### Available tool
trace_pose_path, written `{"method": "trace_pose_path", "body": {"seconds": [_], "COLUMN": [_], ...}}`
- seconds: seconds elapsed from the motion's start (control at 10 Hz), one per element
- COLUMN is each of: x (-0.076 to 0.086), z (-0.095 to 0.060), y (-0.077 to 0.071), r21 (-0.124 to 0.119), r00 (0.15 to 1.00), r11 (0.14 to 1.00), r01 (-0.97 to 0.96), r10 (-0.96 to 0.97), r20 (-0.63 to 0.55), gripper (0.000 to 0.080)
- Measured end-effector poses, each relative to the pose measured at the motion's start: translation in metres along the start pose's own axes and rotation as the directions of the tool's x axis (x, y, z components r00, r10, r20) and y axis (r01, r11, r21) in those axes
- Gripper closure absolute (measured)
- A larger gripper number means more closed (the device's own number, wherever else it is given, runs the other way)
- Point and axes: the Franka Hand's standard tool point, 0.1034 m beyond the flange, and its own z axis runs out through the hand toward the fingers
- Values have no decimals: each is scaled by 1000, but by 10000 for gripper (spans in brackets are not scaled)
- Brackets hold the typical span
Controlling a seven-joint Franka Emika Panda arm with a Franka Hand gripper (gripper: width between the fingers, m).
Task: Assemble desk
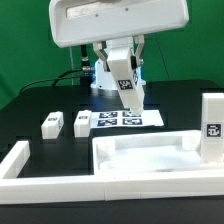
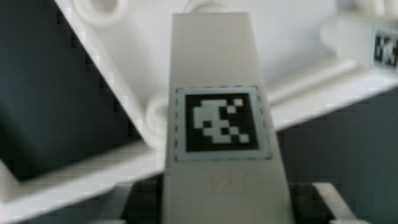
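Note:
My gripper [image 1: 127, 82] is shut on a short square white desk leg [image 1: 129, 97] and holds it in the air, slightly tilted, above the far edge of the desk top [image 1: 150, 158]. The top is a wide white rectangle with a raised rim, lying at the front. In the wrist view the held leg [image 2: 217, 100] fills the middle with its black tag facing the camera, between my gripper [image 2: 222, 205] fingers [image 2: 322, 198]. Part of the desk top [image 2: 116, 45] shows behind it. Two more legs [image 1: 50, 123] [image 1: 82, 123] lie at the exterior view's left. Another leg [image 1: 211, 128] stands upright at the right.
The marker board [image 1: 112, 119] lies flat behind the desk top, under the held leg. A long white L-shaped fence bar [image 1: 22, 160] runs along the front left and the front edge. Cables and the arm's base are at the back.

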Motion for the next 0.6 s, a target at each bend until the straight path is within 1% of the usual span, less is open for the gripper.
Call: {"method": "trace_pose_path", "body": {"seconds": [0.1,0.2,0.3,0.4,0.5,0.6], "x": [11,15,18,13,15,14], "z": [4,6,7,10,11,14], "y": [-3,-4,-11,-11,-12,-13], "r21": [-4,-3,7,4,4,0], "r00": [993,983,956,937,909,899], "r11": [1000,1000,1000,1000,1000,1000], "r01": [-2,-9,-29,-14,-6,2], "r10": [1,9,30,14,7,-2], "r20": [-118,-184,-291,-350,-417,-438], "gripper": [511,511,511,511,511,511]}}
